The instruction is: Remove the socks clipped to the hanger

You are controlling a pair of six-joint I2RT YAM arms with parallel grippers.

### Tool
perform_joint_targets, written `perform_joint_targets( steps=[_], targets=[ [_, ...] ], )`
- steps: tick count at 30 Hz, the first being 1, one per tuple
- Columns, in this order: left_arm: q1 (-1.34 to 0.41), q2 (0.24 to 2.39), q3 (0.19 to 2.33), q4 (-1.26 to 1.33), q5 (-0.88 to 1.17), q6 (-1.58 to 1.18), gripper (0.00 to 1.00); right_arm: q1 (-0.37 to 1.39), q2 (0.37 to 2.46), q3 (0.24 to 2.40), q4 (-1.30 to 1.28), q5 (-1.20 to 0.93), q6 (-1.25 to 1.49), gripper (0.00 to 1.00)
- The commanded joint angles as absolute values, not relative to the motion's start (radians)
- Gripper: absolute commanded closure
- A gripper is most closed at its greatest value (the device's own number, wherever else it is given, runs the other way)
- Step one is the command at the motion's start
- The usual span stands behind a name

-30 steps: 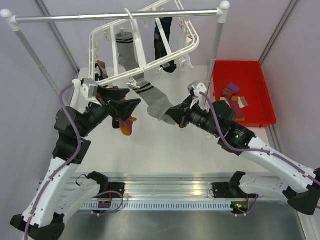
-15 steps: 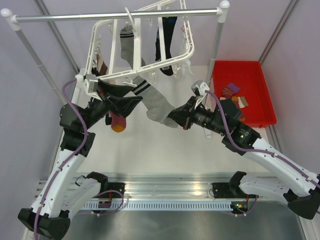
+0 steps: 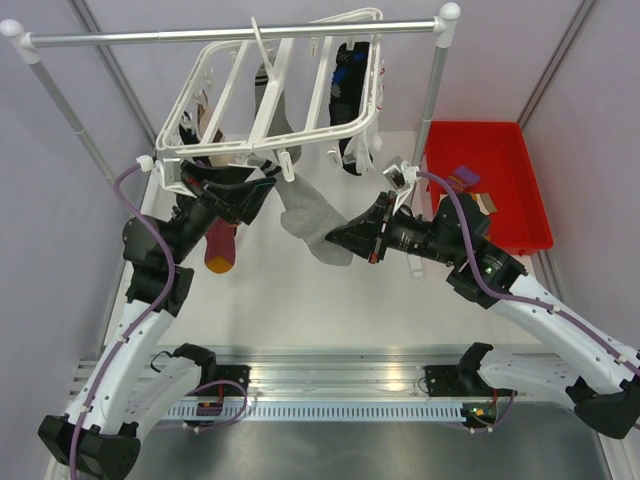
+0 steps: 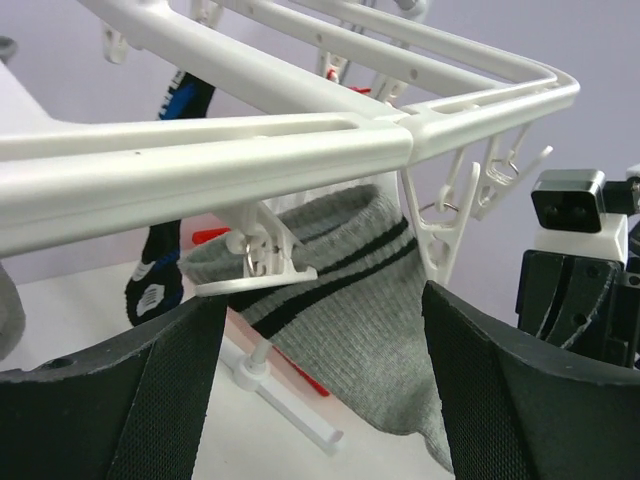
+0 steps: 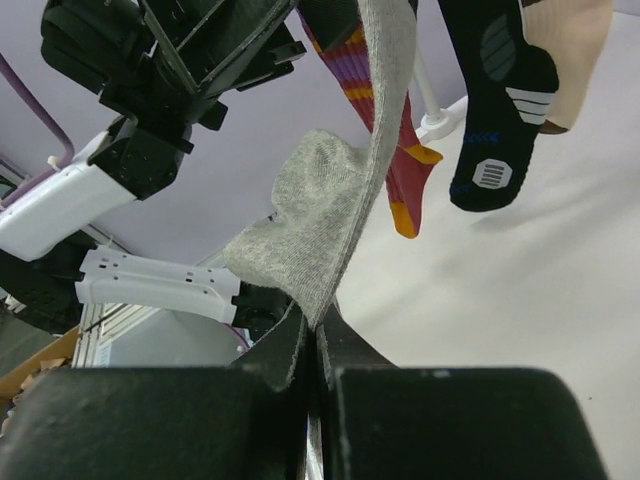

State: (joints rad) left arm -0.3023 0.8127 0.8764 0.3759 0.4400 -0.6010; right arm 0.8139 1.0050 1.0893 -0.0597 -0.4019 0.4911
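Note:
The white hanger (image 3: 240, 147) hangs from the silver rail (image 3: 230, 33). A grey sock with black stripes (image 3: 312, 215) is held by a clip (image 4: 262, 255) on the hanger's front bar (image 4: 250, 165). My right gripper (image 3: 340, 240) is shut on this sock's toe end (image 5: 320, 220) and pulls it taut, the jaws (image 5: 315, 340) pinching the fabric. My left gripper (image 3: 262, 192) stands open just under the front bar, its fingers either side of the sock's cuff (image 4: 370, 290) without touching it. A maroon sock with orange stripes (image 3: 220, 245) and a black-and-blue sock (image 3: 352, 120) also hang from the hanger.
A red tray (image 3: 520, 200) at the right holds a few loose socks. The rail's right post (image 3: 432, 90) stands between hanger and tray. The right arm's wrist camera (image 4: 580, 215) sits close to the right of my left fingers.
The hanger has swung back towards level. My left gripper has shifted a little at the front bar by the clip and opened slightly more. The right gripper has drawn the grey sock's toe a little higher.

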Motion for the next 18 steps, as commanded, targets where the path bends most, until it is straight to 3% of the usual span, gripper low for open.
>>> perform_joint_targets(
  steps=[1,11,18],
  targets=[
    [-0.295,0.788,0.859,0.462,0.357,-0.646,0.18,0.805,1.015,1.141,-0.014,-0.462,0.557,0.99],
    [-0.296,0.71,0.799,0.414,0.258,-0.592,0.16,0.772,1.02,1.146,-0.009,-0.497,0.603,0.99],
    [-0.296,0.732,0.811,0.483,0.336,-0.548,0.12,0.758,1.025,1.152,-0.008,-0.538,0.627,0.99]
  ],
)
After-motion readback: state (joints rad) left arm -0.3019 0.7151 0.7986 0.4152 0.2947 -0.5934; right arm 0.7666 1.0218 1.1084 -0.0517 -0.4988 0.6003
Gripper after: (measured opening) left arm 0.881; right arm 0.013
